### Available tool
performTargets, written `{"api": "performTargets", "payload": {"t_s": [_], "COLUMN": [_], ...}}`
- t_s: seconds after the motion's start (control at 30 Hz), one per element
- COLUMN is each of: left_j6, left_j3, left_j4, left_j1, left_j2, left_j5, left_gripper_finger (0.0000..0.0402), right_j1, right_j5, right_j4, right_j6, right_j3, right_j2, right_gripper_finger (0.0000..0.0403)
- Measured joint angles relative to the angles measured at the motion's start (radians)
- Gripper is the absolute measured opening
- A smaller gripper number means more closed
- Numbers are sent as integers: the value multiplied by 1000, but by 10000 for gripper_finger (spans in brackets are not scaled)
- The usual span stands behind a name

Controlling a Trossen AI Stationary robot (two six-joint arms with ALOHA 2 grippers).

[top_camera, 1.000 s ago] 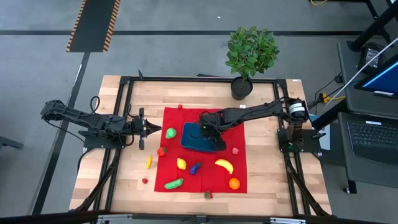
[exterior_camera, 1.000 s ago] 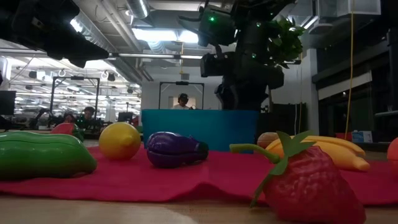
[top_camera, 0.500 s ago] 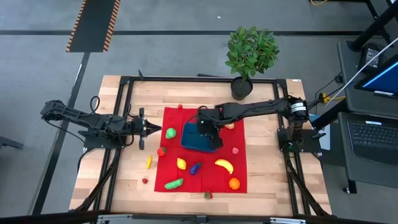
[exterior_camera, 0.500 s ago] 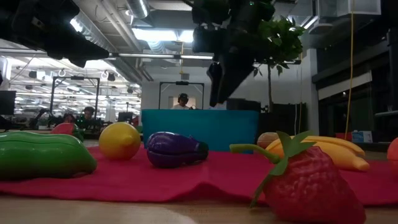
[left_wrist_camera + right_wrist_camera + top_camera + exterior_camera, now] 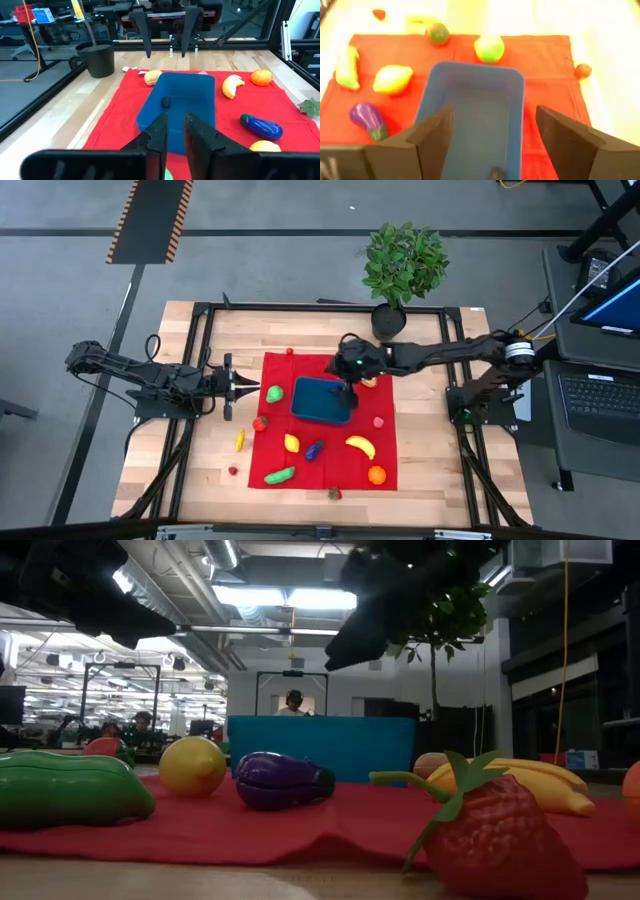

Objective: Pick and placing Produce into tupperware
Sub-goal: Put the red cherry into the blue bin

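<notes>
Glossy plastic produce (image 5: 277,780), smooth plastic tupperware (image 5: 322,400), matt red cloth (image 5: 380,450), wood table (image 5: 430,470)

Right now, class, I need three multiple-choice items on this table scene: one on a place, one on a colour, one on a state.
1. Where is the banana?
A. in the container
B. on the red cloth
C. on bare wood

2. What colour is the tupperware?
A. teal-blue
B. white
C. yellow

3. How is the right gripper?
A. shut on a lemon
B. out of view
C. open, empty

Key: 1 B, it lies on the cloth, outside the container. 2 A, its walls are blue in every view. 3 C, the right wrist view shows its fingers spread wide over the tupperware.
</notes>
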Motion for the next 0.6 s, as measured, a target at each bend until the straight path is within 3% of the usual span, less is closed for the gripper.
{"api": "performTargets", "payload": {"t_s": [0.13, 0.6], "left_j6": [0, 1], "left_j3": [0, 0], "left_j4": [3, 21], "left_j1": [0, 1], "left_j2": [1, 0], "left_j5": [0, -5], "left_gripper_finger": [58, 77], "right_j1": [0, 39], "right_j5": [0, 1], "right_j4": [183, 506], "right_j6": [31, 56], "right_j3": [-169, -583], "right_j2": [-58, -416], "right_gripper_finger": [283, 283]}}
